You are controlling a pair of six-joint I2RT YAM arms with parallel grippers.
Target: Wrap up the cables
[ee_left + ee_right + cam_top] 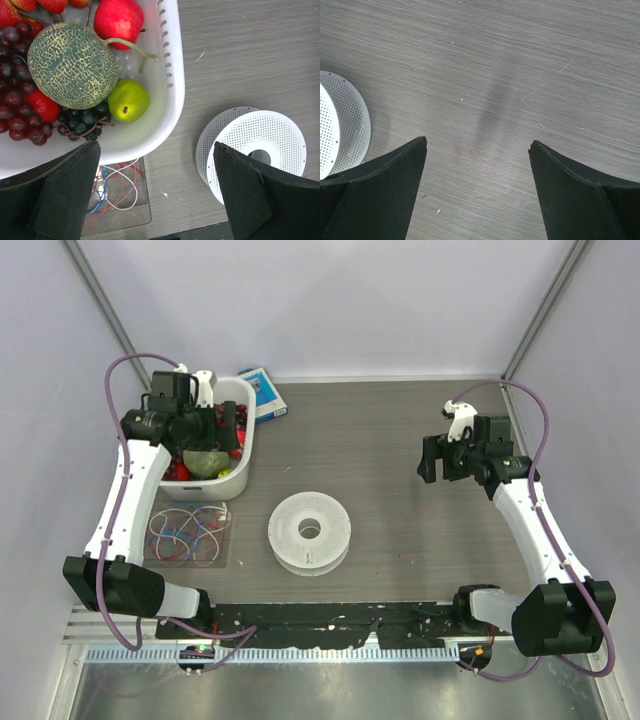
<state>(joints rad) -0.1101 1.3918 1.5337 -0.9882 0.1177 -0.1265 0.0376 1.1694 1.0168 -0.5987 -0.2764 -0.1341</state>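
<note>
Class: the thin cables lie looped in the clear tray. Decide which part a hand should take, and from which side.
Probably best from straight above, pinching a bunch of loops near the middle of the cables. They lie flat and loose in the shallow clear tray, whose walls, with the white basket at its far side, block a sideways approach.

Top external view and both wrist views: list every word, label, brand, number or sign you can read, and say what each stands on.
Nothing can be read in any view.
Blue box behind the white basket: a pale label with some print, too small to read.
White spool: no lettering shows.
The cables: no tag or marking shows.
</note>
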